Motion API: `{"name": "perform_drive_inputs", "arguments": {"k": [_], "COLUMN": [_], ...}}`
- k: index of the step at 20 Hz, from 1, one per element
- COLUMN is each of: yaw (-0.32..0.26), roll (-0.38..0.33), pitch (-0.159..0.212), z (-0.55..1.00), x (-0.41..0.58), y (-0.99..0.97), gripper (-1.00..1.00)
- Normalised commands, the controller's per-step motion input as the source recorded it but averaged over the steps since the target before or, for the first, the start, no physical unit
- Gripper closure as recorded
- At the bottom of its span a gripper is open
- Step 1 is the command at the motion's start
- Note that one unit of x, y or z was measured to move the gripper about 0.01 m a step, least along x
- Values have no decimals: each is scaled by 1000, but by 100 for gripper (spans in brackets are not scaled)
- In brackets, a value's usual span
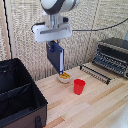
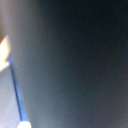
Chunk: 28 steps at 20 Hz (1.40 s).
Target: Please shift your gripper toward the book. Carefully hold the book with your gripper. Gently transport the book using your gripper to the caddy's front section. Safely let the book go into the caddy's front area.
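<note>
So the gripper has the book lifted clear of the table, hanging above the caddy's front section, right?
Not quite. The gripper does hold the book lifted clear of the table, but it hangs above the small bowl near the red cup, off to the exterior view's right of the caddy. The exterior view shows this.

1. Looks like a robot test bench dressed as a kitchen corner.
2. Shown by a pale wooden butcher-block surface [image 1: 95, 107] with a toaster oven [image 1: 113, 56] and its pulled-out rack [image 1: 95, 72].
3. Also by a red cup [image 1: 79, 86] and a small bowl [image 1: 64, 77].
4. Backed by woven, reed-like wall panels [image 1: 20, 35], with a cable [image 1: 95, 27] running across.
</note>
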Motion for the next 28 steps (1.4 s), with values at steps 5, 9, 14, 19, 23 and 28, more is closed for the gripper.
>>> {"name": "perform_drive_inputs", "arguments": {"k": [5,9,14,19,23,28], "yaw": [-201,-186,-144,-162,-177,-197], "roll": [-18,-10,-14,-2,-2,0], "pitch": [-8,-6,0,0,-2,-10], "z": [496,399,387,399,439,386], "x": [-63,-19,-145,-86,-41,-5], "y": [483,578,597,554,559,567], "gripper": [100,100,100,100,100,100]}}
